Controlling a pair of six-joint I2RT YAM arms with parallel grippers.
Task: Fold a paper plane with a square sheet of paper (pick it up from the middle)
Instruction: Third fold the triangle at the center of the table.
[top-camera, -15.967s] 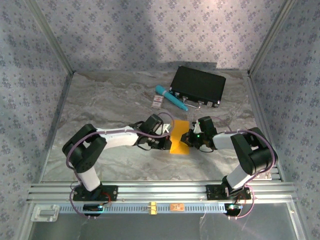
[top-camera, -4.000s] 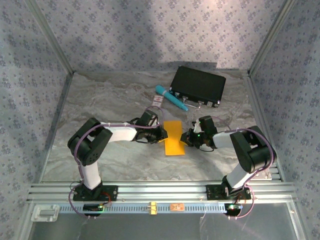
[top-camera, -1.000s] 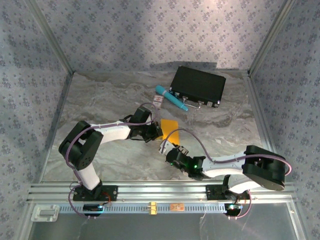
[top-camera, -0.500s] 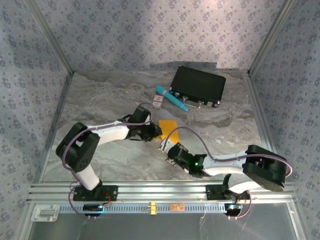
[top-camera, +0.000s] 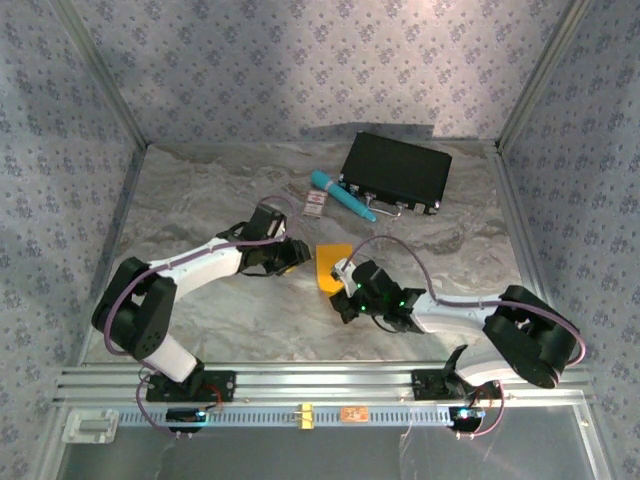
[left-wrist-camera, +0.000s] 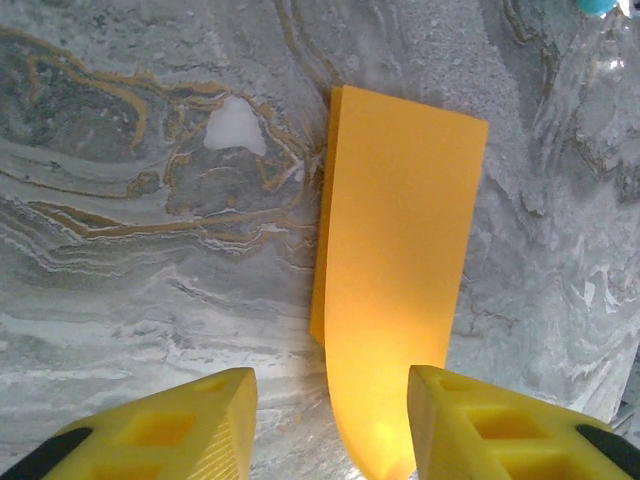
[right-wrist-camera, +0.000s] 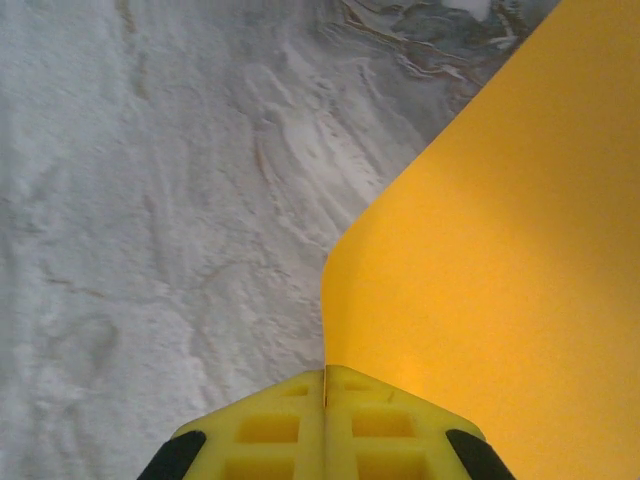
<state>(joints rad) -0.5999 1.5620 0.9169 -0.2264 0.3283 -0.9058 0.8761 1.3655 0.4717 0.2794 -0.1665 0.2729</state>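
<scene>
Down at the near end of the strip, the right pincer (right-wrist-camera: 325, 395) is clenched on the square sheet of paper (right-wrist-camera: 500, 250). It's folded long and lies mid-bench (top-camera: 200, 200), long axis pointing away from the arms. Just left of it, the left pincer (left-wrist-camera: 330, 425) sits released with the strip lined up between its fingers, so my guess is lefty grabs next.

The right gripper (right-wrist-camera: 325, 385) sits at the near edge of the view, its two yellow fingers (right-wrist-camera: 390, 430) pressed together with only a thin seam between them. The square sheet of paper (right-wrist-camera: 500, 260) covers the right side. Its left edge slants in from the far right, bends, then drops straight into that seam, so the jaws pinch the sheet there. To the left lies the bare grey marbled table (right-wrist-camera: 150, 200), with darker veins at the far end.
</scene>
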